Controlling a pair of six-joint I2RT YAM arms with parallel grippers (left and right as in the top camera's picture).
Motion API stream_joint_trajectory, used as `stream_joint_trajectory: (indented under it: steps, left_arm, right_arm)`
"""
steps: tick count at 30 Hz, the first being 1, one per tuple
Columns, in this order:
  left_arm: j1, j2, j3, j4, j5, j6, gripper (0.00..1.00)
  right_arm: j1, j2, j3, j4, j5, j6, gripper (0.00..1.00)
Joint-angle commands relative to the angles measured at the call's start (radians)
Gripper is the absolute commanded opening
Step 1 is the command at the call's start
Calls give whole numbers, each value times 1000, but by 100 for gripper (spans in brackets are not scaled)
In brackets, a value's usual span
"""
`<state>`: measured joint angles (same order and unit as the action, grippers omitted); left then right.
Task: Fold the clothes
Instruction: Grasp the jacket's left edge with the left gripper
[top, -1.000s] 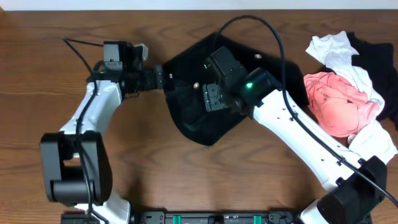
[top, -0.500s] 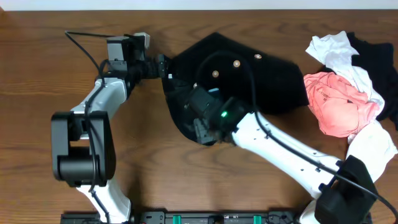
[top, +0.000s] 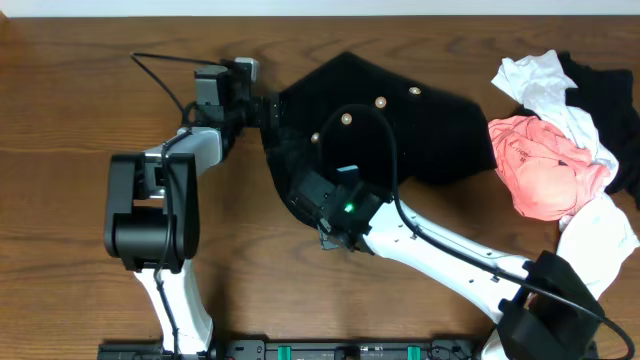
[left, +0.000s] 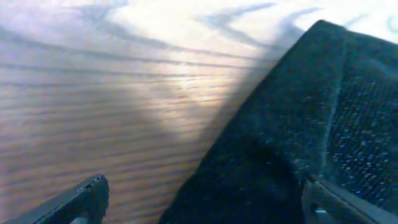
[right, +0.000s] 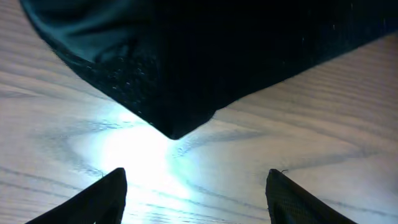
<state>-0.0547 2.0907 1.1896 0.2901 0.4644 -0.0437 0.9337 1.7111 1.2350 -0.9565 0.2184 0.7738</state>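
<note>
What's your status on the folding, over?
Left pincer open at black garment's upper-left edge. Right pincer open, empty, off its lower corner. Other clothes piled right, out of the way.

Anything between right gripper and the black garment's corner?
No. In the right wrist view, only bare table separates the open right gripper from the corner of the black garment.

We see a brown wooden table (top: 60, 200) with dark grain filling the overhead view. A pale strip (top: 100, 6) borders its far edge, and bright glare (right: 143, 155) whitens the wood.
</note>
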Motion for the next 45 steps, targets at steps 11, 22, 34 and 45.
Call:
stream_joint_trajectory:
  steps: [11,22,34,45]
  left_arm:
    - [166,-61,10,-111,168,141,100]
    - [200,-76,10,-229,301,332,100]
    - [163,-70,9,-274,170,459,98]
    - [84,-1,9,-163,125,462,97]
  right_arm:
    - [6,6,-5,12,28,32,72]
    - [6,16,-8,34,13,30,73]
    - [9,91,-8,74,-45,15,72]
    - [3,117,-8,90,-58,14,70]
